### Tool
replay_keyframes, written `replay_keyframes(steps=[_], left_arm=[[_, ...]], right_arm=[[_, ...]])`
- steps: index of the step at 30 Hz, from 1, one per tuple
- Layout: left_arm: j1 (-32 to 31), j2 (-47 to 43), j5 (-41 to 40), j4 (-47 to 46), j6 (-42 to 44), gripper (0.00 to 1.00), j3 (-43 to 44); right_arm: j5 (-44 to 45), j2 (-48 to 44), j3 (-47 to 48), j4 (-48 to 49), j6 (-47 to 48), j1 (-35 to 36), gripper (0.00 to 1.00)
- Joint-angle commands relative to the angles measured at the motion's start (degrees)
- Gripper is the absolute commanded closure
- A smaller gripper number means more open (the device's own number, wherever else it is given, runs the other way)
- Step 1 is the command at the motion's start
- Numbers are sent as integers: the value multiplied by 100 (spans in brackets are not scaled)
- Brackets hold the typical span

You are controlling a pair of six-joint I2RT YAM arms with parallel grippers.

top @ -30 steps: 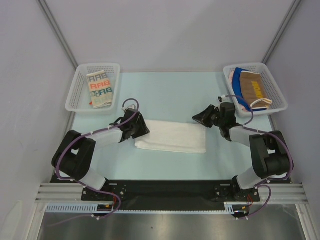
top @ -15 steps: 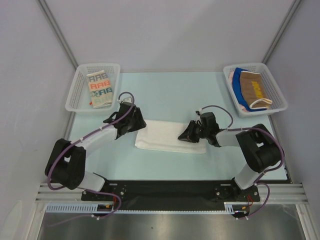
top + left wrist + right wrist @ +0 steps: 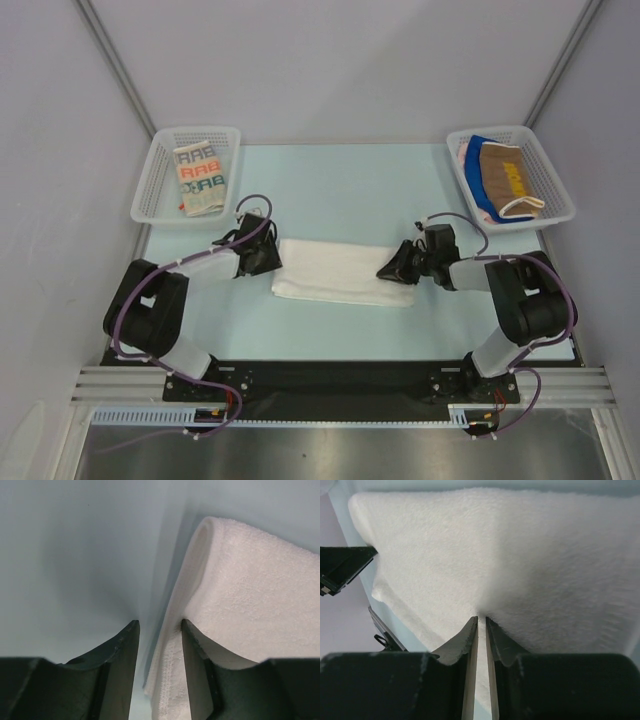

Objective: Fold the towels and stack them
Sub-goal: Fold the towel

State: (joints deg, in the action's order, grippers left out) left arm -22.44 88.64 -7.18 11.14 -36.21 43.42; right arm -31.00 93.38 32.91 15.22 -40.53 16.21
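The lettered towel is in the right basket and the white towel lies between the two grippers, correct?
No: the top view shows the lettered towel in the left basket. The white towel does lie between the left gripper and right gripper.

Left basket [image 3: 152,193]: white plastic mesh, at 10 o'clock on the table's far-left corner.
Right basket [image 3: 556,192]: white plastic mesh, at 2 o'clock, far-right corner, set slightly askew.
Table [image 3: 340,185]: pale blue-green top.
Enclosure walls [image 3: 340,70]: plain grey, on three sides.
Mounting rail [image 3: 130,382]: aluminium, at 6 o'clock along the near edge.
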Motion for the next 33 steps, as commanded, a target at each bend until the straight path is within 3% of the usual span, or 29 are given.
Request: replay_keyframes(steps=[1,10,18,21,26,33], left_arm=[[73,206,-82,3,131,55,88],[99,215,673,-85,114,42,44],[213,-74,1104,-260,-176,39,-439],[222,-75,1490,-497,-307,36,-720],[213,21,1667,-674,-413,39,-975],[213,285,1536,-490,-458,59,-800]], right_arm=[[261,-127,5,-529,415,-170,82],[876,-566,523,-1372,835,391,82],[2440,-1384,1200,-2654,1276,761,72],[2862,-1359,1367,-2787,1381,735,62],[3547,-858,1754,-2867,1548,735,55],[4425,-532,2070,-2700,1829,735,48]])
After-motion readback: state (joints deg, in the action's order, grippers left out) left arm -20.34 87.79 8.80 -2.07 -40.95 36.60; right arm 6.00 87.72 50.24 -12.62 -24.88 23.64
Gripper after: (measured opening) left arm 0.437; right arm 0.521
